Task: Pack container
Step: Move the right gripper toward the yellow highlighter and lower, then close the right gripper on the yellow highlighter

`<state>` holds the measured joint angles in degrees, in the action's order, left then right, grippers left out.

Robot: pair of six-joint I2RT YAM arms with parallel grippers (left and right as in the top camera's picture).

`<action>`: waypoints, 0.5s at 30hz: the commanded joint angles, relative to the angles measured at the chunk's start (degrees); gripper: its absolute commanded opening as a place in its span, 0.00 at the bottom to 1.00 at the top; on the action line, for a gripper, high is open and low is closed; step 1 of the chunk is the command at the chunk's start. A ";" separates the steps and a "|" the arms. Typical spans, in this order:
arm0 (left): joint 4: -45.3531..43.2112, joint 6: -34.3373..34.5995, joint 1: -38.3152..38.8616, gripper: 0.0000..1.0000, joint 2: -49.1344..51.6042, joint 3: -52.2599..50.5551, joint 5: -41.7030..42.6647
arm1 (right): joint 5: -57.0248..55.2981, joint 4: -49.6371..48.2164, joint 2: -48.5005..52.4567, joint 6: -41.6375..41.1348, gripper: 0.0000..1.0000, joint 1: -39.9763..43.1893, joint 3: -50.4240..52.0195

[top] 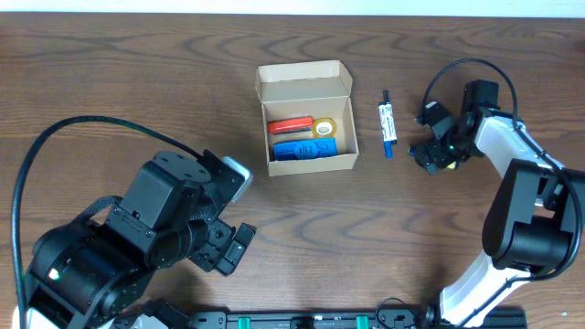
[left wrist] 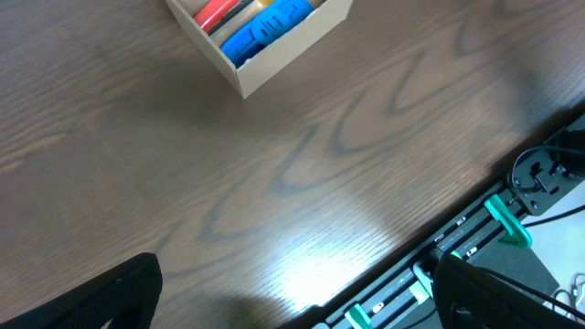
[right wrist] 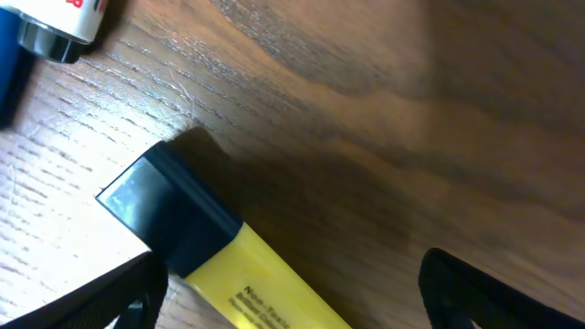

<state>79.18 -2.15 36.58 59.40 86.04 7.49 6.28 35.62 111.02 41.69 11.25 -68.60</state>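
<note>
In the right wrist view the yellow highlighter (right wrist: 256, 279) runs off frame, and only its black-capped end shows. It lies on the table (top: 137, 73) between my right gripper's (right wrist: 294, 265) parted fingers. Overhead, a marker (top: 388, 122) lies between that gripper and the open cardboard box (top: 311, 165), which sits mid-table. The box holds a tape roll (top: 324, 127) plus a red item (top: 291, 125) and a blue item (top: 303, 149) I can't identify. My left gripper (top: 233, 249) gapes, empty.

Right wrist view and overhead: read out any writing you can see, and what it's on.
"Non-Toxic": on the yellow highlighter; the line beneath is blurred.
Red print on the marker: cut off, unreadable.
The marker's label in the overhead view: too small to read.
The container: no writing visible.
</note>
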 commanded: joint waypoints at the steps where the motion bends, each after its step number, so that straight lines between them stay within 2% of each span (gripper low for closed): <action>1: 0.17 0.02 -0.17 0.95 -0.26 -0.13 -0.17 | 1.27 -0.11 2.14 0.81 0.88 0.31 -1.07; 4: 0.17 0.02 -0.17 0.95 -0.26 -0.13 -0.17 | 1.27 -0.07 2.54 0.79 0.84 0.31 -1.07; 8: 0.17 0.02 -0.17 0.95 -0.26 -0.13 -0.17 | 1.27 -0.04 2.54 0.48 0.73 0.31 -1.07; 11: 0.15 0.02 -0.17 0.95 -0.26 -0.11 -0.17 | 1.29 -0.04 2.54 -0.55 0.62 0.31 -1.07; 15: 0.17 0.02 -0.17 0.95 -0.26 -0.13 -0.17 | 1.70 0.02 2.54 -1.42 0.41 0.28 -1.07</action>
<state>79.18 -2.15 36.58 59.40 86.04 7.49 8.43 35.62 112.05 41.28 11.25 -69.30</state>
